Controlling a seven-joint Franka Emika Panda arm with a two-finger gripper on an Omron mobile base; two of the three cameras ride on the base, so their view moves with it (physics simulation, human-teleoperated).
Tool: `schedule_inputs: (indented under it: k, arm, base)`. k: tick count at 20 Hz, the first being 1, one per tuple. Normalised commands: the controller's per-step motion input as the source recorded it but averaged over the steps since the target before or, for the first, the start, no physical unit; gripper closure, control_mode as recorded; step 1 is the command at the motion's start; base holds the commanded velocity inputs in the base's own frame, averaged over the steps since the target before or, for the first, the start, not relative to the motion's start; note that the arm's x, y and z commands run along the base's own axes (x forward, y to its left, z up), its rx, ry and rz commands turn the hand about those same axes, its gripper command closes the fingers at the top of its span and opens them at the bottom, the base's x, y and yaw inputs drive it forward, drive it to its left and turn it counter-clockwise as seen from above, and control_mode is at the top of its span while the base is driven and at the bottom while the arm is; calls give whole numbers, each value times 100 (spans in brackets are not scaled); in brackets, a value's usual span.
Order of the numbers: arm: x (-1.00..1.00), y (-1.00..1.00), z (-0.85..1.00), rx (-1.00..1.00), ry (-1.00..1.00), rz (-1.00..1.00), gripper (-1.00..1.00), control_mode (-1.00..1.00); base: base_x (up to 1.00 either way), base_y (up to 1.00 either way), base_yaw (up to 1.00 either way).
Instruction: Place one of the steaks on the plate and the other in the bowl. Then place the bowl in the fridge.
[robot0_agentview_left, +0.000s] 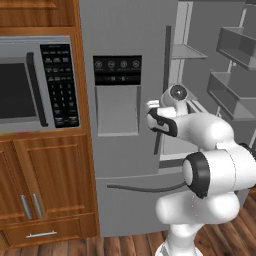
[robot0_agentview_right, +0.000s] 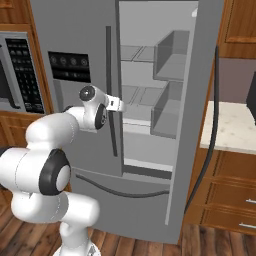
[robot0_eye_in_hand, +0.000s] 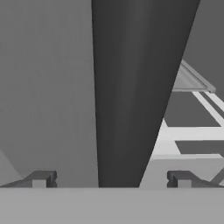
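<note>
The fridge (robot0_agentview_left: 125, 150) fills the scene, its right door swung wide so the pale shelves (robot0_agentview_right: 142, 95) and door bins (robot0_agentview_right: 170, 62) show. The left door is shut, its long dark handle (robot0_eye_in_hand: 135, 87) running straight up between the fingertips (robot0_eye_in_hand: 41, 179) in the hand view. The end effector (robot0_eye_in_hand: 111, 179) stands wide apart and empty, with one tip on each side of that handle and, as far as the pictures show, touching neither side. In the right base view the hand (robot0_agentview_right: 114, 104) sits just at the handle, beside the dispenser panel (robot0_agentview_right: 70, 66).

Steaks, plate and bowl cannot be located from here, so how far the sorting has got cannot be judged.

The step in hand looks like working the left door by its handle. To do it well, centre the bar between the tips, push in until it sits deep, then close squarely. Pull along the door's arc about its hinge, not straight back, or the grip may slip along the curved bar.
</note>
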Motion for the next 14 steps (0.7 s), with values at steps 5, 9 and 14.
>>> schedule_inputs:
  k: [5, 9, 14]
  arm:
    - [16, 0, 0, 0, 0, 0, 100, -100]
    - [0, 0, 0, 0, 0, 0, 100, -100]
    - [-4, 0, 0, 0, 0, 0, 100, -100]
  base:
    - [0, 0, 0]
    - [0, 0, 0]
    - [0, 0, 0]
